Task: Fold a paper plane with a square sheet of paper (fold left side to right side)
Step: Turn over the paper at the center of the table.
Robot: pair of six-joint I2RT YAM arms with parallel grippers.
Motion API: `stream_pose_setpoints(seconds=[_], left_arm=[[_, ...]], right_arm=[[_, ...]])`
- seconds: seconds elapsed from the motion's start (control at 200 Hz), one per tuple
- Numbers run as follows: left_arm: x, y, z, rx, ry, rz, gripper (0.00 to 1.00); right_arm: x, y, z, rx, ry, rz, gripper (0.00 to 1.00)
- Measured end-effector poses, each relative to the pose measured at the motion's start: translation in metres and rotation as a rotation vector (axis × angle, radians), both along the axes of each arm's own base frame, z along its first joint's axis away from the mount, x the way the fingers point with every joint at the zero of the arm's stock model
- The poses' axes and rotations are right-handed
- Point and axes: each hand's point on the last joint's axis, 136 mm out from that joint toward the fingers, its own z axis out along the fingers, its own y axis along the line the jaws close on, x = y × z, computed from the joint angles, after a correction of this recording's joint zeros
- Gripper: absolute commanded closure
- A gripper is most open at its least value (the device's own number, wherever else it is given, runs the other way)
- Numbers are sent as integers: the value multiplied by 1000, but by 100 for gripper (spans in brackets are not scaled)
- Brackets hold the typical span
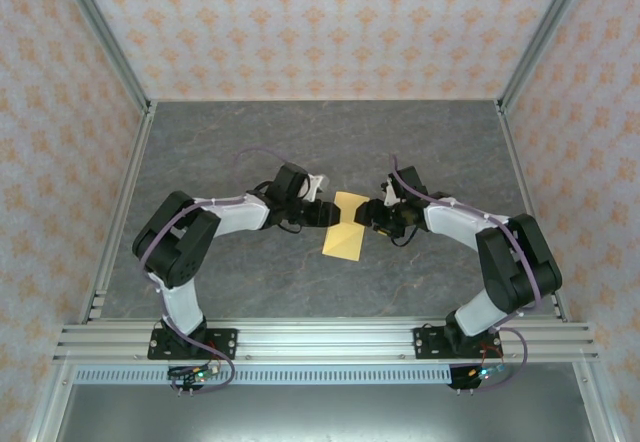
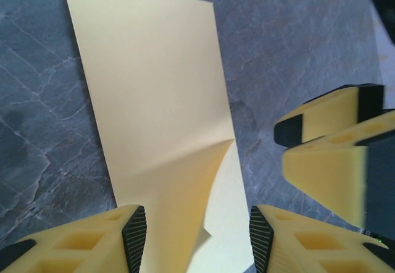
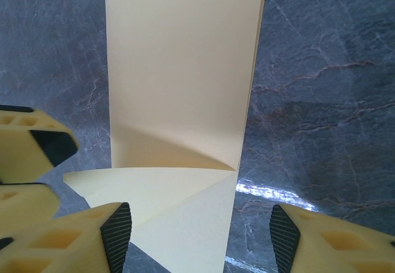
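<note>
We see a grey, marble-veined surface (image 1: 250,142), enclosed by walls (image 1: 320,22) papered in a pale orange floral pattern. Aluminium rails (image 1: 320,340) cross its near edge, and slanted metal posts (image 1: 106,32) rise at the far corners.

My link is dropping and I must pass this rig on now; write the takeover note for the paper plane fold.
Left tool: open, straddling a raised flap of the paper, not gripping it.
Right tool: open over the sheet's end, gripping nothing.
Square sheet of paper: on the table between both tools, doubled into a narrow rectangle.
Done: the half fold appears made, though one end's top layer lifts.
Left: flatten that end, fold nose corners and wings; no dart shape yet.
</note>
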Motion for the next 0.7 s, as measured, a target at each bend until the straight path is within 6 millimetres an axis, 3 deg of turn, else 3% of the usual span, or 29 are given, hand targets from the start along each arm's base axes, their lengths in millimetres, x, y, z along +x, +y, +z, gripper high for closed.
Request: stream_pose_setpoints(seconds=[0.22, 0.696], left_arm=[[-8, -8, -6, 17, 2, -38, 54], [-11, -3, -17, 63, 1, -64, 87]], right_arm=[[0, -1, -1, -5, 0, 1, 36], [-1, -2, 0, -10, 0, 2, 34]])
